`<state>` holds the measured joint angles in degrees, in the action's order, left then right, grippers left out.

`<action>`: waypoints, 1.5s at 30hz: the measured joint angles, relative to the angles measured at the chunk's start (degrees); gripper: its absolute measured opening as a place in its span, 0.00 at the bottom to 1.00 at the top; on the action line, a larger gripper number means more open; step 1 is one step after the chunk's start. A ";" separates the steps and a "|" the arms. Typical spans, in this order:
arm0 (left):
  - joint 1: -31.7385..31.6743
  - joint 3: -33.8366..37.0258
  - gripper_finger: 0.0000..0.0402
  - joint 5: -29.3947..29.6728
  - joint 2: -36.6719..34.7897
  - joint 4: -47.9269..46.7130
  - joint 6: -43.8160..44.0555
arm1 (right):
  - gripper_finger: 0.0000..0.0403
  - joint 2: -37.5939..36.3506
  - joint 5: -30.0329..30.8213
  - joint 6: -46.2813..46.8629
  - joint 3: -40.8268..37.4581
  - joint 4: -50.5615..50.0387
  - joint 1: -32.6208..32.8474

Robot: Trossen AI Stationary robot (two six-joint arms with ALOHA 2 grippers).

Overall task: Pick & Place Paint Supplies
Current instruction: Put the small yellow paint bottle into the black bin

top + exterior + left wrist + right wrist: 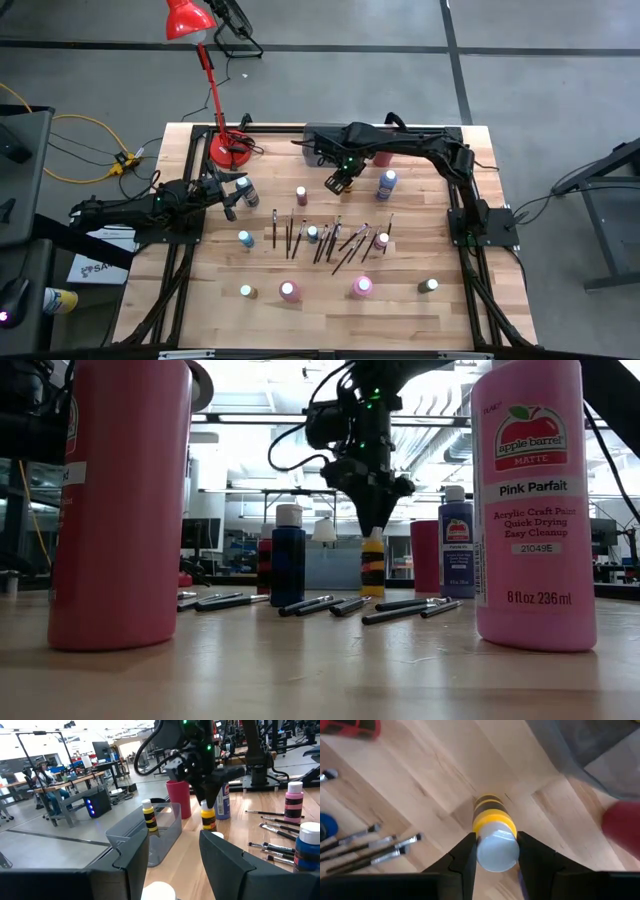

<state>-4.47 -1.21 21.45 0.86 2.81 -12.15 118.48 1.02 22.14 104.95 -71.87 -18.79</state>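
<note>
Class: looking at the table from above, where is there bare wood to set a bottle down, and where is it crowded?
Bare: the near right corner of the table, beyond the pale-capped bottle. Crowded: the centre, where the paintbrushes lie among bottles.

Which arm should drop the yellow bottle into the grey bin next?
Right. The right gripper is shut on the yellow bottle, close beside the grey bin. The left gripper is open over another bottle, farther away.
</note>
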 joint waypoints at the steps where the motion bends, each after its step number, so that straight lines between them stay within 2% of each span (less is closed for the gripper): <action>1: -0.01 0.01 0.43 0.00 0.00 0.00 -0.01 | 0.29 -1.17 -0.08 -0.01 0.00 -0.02 -0.10; 6: 0.00 0.02 0.43 0.02 0.02 0.00 0.00 | 0.28 -6.26 -1.39 0.06 1.86 0.17 -1.66; 14: -0.02 0.00 0.43 0.00 0.00 -0.26 0.00 | 0.29 -8.55 1.69 -0.67 8.15 0.34 -6.40; 23: -0.01 0.02 0.43 0.00 0.01 -0.28 -0.02 | 0.31 -2.85 1.89 -1.95 7.91 -0.54 -12.34; 32: 0.00 0.00 0.43 0.00 0.01 -0.31 -0.01 | 0.30 1.72 1.83 -2.05 7.91 2.16 -14.94; 45: -0.01 0.02 0.43 0.00 0.01 -0.31 -0.01 | 0.31 2.62 3.24 -0.42 7.87 3.16 -16.91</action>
<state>-4.49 -1.19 21.45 0.88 2.50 -12.16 121.11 4.26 21.71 112.81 -68.71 -35.70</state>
